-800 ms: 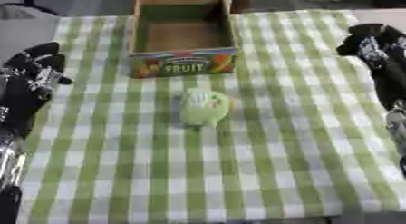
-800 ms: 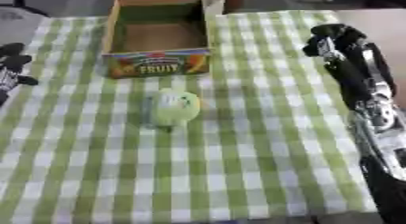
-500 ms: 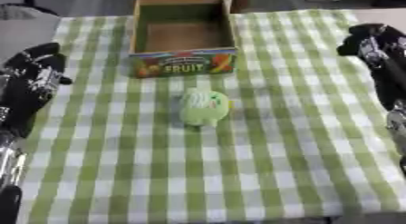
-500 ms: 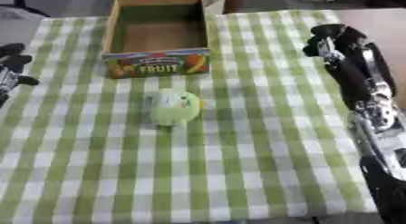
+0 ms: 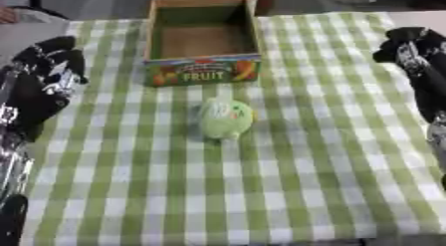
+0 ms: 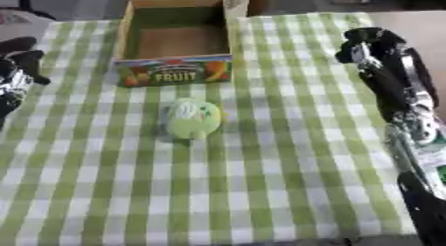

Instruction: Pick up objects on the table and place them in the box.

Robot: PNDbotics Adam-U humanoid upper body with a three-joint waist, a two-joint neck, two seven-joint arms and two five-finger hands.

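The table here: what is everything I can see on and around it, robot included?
box: one, cardboard with "FRUIT" and fruit pictures on its front, far middle of the table, nothing visible inside.
soft toy: one, pale green, on the cloth just in front of the box, apart from it.
tablecloth: one, green and white checks, covering the table.
left hand: one, black, at the left edge, holding nothing.
right hand: one, black, at the right edge, holding nothing.
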